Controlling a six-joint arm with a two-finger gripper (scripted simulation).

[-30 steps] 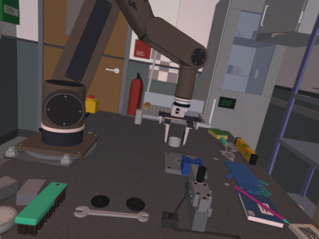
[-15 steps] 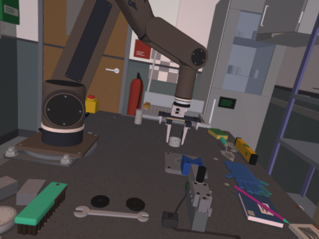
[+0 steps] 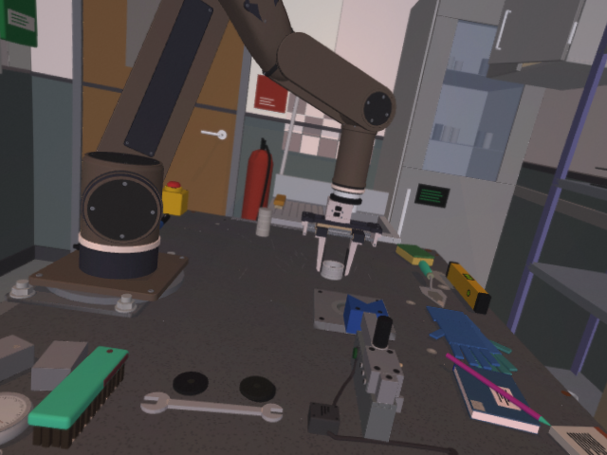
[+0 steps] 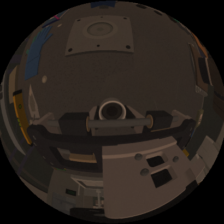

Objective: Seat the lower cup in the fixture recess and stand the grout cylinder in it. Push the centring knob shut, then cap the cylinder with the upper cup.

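The lower cup (image 3: 332, 269), a short white ring with a dark hollow, sits on the table just beyond the grey fixture plate (image 3: 334, 309), and my gripper (image 3: 334, 268) stands over it, closed on its sides. In the wrist camera the cup (image 4: 112, 110) shows between my fingers (image 4: 112, 112), with the plate's round recess (image 4: 100, 28) empty farther ahead. A blue centring block (image 3: 365, 312) and its black knob (image 3: 382, 330) stand at the plate's near right side. The grout cylinder (image 3: 264, 222) stands upright at the table's far edge.
A grey tray (image 3: 338, 218) lies behind my gripper at the far edge. A green sponge (image 3: 415, 254), a trowel (image 3: 431, 280) and a yellow level (image 3: 468, 286) lie to the right. Blue gloves (image 3: 466, 340), a book (image 3: 495, 395), a wrench (image 3: 211, 406) and two black discs (image 3: 190, 383) lie nearer.
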